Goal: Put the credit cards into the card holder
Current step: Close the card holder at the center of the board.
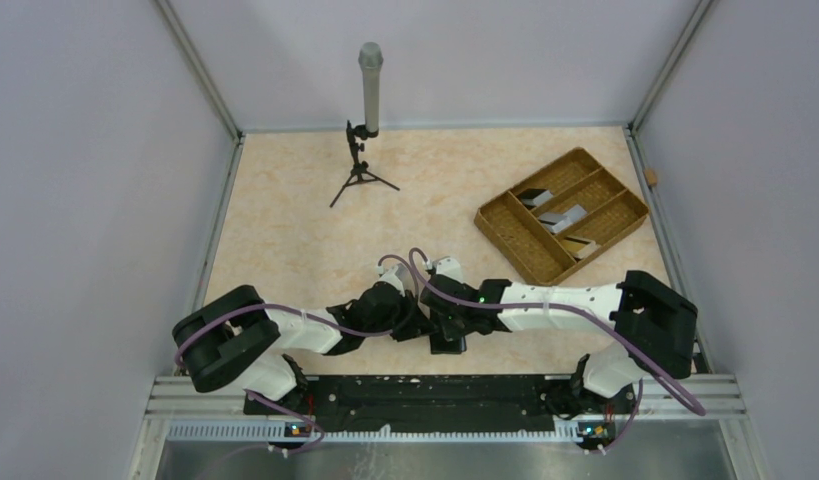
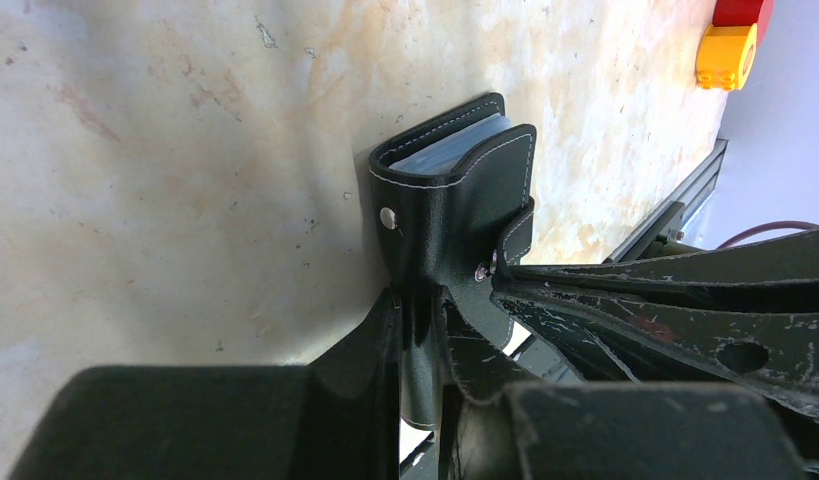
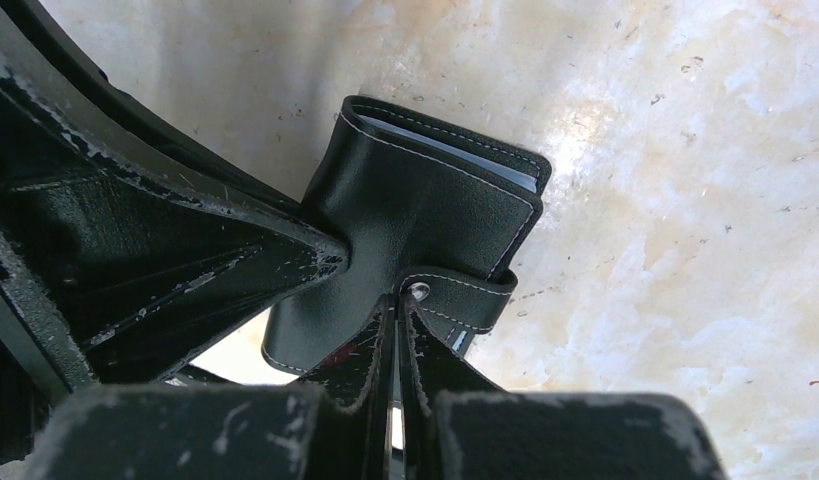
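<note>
The card holder (image 2: 445, 210), a small black wallet with white stitching, is folded shut and resting on the table between both grippers. My left gripper (image 2: 422, 310) is shut on its lower body. The right gripper (image 3: 397, 300) is shut, its tips pressed against the snap of the clasp tab (image 3: 475, 300), which wraps around the card holder (image 3: 415, 220). Pale sheet edges (image 2: 455, 155) show between the covers; I cannot tell whether they are cards or lining. Pale grey and dark credit cards (image 1: 563, 215) lie in the brown tray. In the top view the arms meet at the table's front middle.
A brown woven divided tray (image 1: 505, 235) sits at the right. A microphone on a small tripod (image 1: 368, 100) stands at the back centre. A red and yellow block (image 2: 730, 50) is near the table edge in the left wrist view. Metal rails border the table.
</note>
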Available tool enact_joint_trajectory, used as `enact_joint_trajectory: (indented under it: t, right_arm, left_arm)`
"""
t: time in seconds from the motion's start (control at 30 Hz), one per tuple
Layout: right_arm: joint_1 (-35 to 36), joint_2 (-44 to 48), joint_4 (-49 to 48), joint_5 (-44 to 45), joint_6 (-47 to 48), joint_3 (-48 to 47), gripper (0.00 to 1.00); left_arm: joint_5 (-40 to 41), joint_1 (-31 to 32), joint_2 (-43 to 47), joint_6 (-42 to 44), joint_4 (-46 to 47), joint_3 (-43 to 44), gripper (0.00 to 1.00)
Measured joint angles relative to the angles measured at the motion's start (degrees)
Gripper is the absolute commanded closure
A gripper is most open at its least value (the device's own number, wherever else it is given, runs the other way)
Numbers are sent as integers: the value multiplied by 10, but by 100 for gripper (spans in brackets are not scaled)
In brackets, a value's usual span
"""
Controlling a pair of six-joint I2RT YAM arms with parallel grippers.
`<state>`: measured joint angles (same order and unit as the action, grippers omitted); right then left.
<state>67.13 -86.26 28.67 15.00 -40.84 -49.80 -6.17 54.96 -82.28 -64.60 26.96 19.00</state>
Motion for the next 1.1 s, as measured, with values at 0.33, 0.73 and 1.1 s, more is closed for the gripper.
enact_joint_trajectory:
  t: [0.33, 0.73, 1.1]
  right_arm:
    - [0, 5, -4, -23, 4, 3, 100]
    - [-2, -10, -10, -35, 1, 3, 100]
    - [-23, 21, -31, -33, 5, 28, 100]
  left_arm:
    - [0, 0, 0, 0, 0, 0, 85]
    - [0, 0, 0, 0, 0, 0, 85]
    - [0, 0, 0, 0, 0, 0, 85]
